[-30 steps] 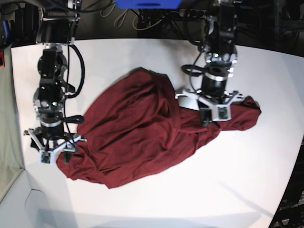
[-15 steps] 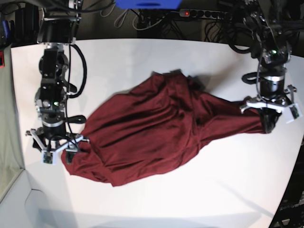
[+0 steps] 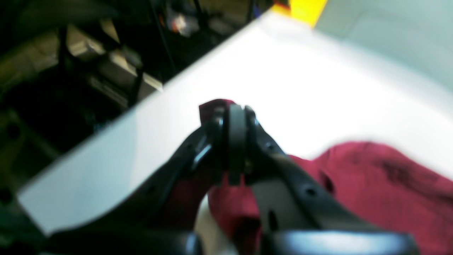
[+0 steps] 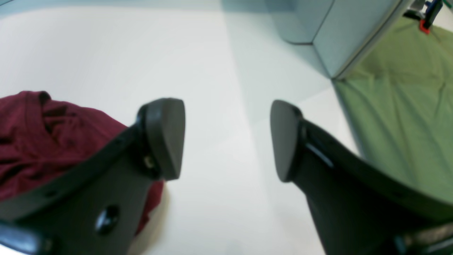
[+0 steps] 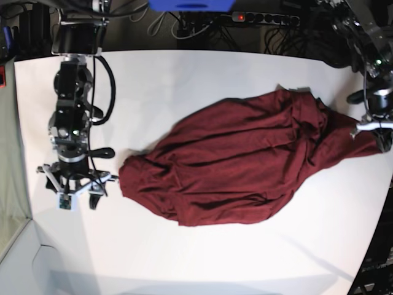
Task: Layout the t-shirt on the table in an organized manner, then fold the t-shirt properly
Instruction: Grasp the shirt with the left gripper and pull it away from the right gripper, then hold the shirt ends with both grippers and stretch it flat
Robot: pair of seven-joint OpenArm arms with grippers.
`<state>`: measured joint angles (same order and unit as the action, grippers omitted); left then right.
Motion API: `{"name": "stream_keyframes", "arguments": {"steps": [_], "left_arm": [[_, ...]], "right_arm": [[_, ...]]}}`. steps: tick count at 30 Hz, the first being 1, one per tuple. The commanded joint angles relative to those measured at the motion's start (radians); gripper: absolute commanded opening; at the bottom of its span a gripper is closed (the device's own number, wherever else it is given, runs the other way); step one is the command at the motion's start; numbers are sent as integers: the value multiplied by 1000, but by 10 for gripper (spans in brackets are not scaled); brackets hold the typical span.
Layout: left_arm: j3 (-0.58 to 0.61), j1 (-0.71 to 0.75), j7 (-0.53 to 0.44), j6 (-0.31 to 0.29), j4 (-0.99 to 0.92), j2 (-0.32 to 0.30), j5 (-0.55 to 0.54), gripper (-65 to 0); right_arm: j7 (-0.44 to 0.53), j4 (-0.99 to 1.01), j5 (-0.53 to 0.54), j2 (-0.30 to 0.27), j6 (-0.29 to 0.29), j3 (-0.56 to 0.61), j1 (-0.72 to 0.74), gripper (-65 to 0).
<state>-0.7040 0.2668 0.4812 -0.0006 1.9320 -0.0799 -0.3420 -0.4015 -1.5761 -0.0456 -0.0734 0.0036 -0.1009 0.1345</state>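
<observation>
The maroon t-shirt (image 5: 245, 163) lies bunched and wrinkled across the white table (image 5: 184, 80), drawn out in a long shape toward the base view's right. My left gripper (image 5: 384, 140) stands at that right end, near the table edge, shut on the shirt's tip. In the left wrist view the left gripper (image 3: 235, 115) pinches a small fold of the t-shirt (image 3: 371, 180). My right gripper (image 5: 78, 200) hangs open over bare table to the left of the shirt, apart from it. The right wrist view shows my right gripper (image 4: 226, 138) with nothing between its fingers and the t-shirt (image 4: 42, 138) beside its left finger.
Cables and a power strip (image 5: 264, 18) run behind the table's far edge. A green cloth (image 4: 407, 124) and a grey panel (image 4: 318, 24) lie beyond the table by the right gripper. The table's right edge (image 5: 388, 184) is close to the left gripper.
My left gripper has carried the shirt's end far to the base view's right, dragging the whole shirt along. The shirt has slid away from the right gripper, which stayed open in place.
</observation>
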Motion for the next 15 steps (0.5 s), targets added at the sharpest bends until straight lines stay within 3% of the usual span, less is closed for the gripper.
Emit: {"name": "stream_keyframes", "arguments": {"steps": [1,8,15], "left_arm": [[-6,10,-26,4,11,-8,1,-644],[-12,67,-26,3,-16,21,2,-645],[-6,111,-26,3,-12,53,1,-645]], "right_arm": [[29,-14,0,2,2,3,23,-259],[31,116,-1,11,2,183,112,-258],[32,460,0,39,2,343,327,-258]]}}
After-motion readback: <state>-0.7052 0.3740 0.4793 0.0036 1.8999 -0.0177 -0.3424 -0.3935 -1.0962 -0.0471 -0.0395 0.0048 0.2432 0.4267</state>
